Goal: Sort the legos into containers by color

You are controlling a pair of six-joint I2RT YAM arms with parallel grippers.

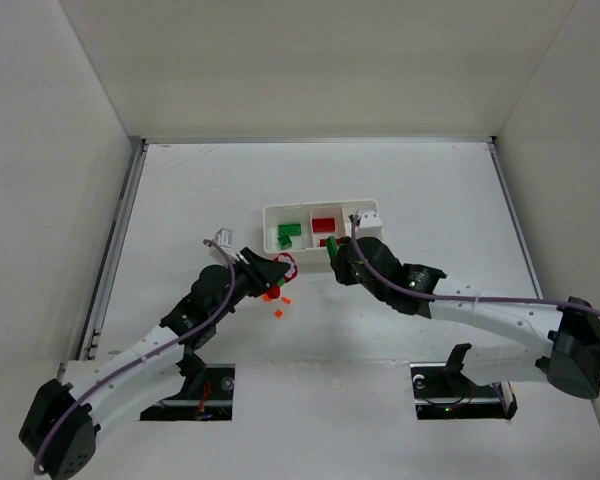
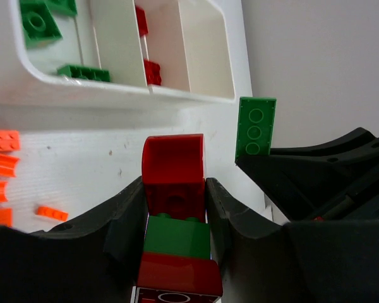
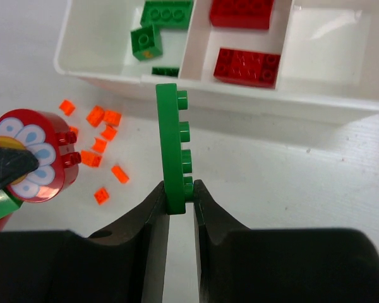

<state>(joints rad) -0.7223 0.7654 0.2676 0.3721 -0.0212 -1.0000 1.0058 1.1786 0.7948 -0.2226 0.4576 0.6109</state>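
My right gripper [image 3: 179,196] is closed on a thin green plate [image 3: 170,142]. It pinches the plate's lower end, so the plate stands on edge and sticks out past my fingertips toward the white tray [image 3: 252,107]. The plate is on the near side of the tray, close to its near wall but not over it. It lines up roughly with the middle compartment. The left compartment holds green bricks [image 3: 166,12] and the middle one holds red bricks [image 3: 247,66].

My left gripper [image 2: 174,199] is clamped on a red-and-green stack [image 2: 174,170]: a round-topped red brick, a green one under it, then red again. The stack fills the gap between my fingers and points toward the tray's near wall. From the right wrist its round red face shows a painted flower. This gripper sits near and left of the tray, with the stack left of the green plate and apart from it.

The orange bits [image 2: 3,167] lie scattered on the table [image 1: 430,190], outside the tray. They are close by my left gripper on its near side.
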